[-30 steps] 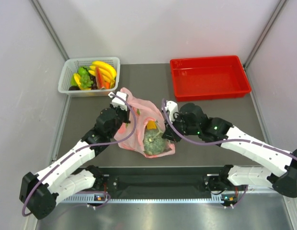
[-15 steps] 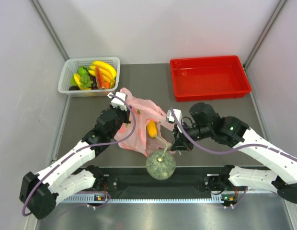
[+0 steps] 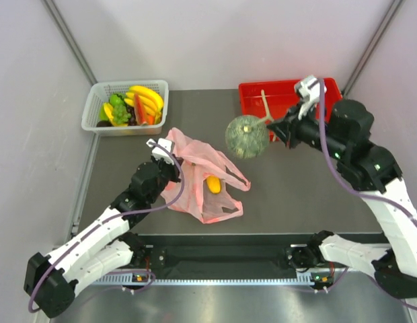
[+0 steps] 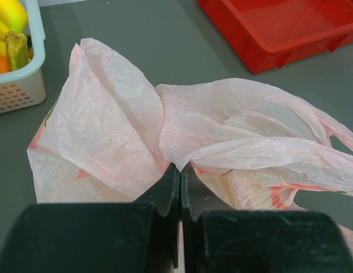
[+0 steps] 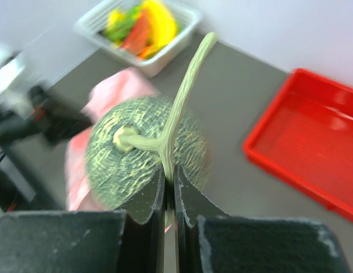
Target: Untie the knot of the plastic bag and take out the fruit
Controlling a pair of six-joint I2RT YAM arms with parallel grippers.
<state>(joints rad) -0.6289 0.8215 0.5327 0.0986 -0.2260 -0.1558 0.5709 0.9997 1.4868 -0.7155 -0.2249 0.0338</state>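
Plastic bag (image 3: 195, 198) lies slack left of the worktop's middle with its handles loose and no knot showing, so the untying looks done. The left gripper (image 3: 169, 173) pinches its left side. A yellow-orange fruit (image 3: 212, 184) inside is yet to come out. The right gripper (image 3: 278, 128) holds the melon (image 3: 246, 136) aloft beside the red tray (image 3: 289, 83).

Left wrist: the fingers (image 4: 168, 187) are pressed together on a fold of the bag (image 4: 108, 131).

Right wrist: the jaws clamp the melon's stem (image 5: 185, 91).

Basket (image 3: 92, 102) back left, tray (image 3: 296, 130) back right; bag (image 3: 188, 195) centre, fruit (image 3: 212, 184) inside; melon (image 3: 246, 136) aloft between bag and tray.
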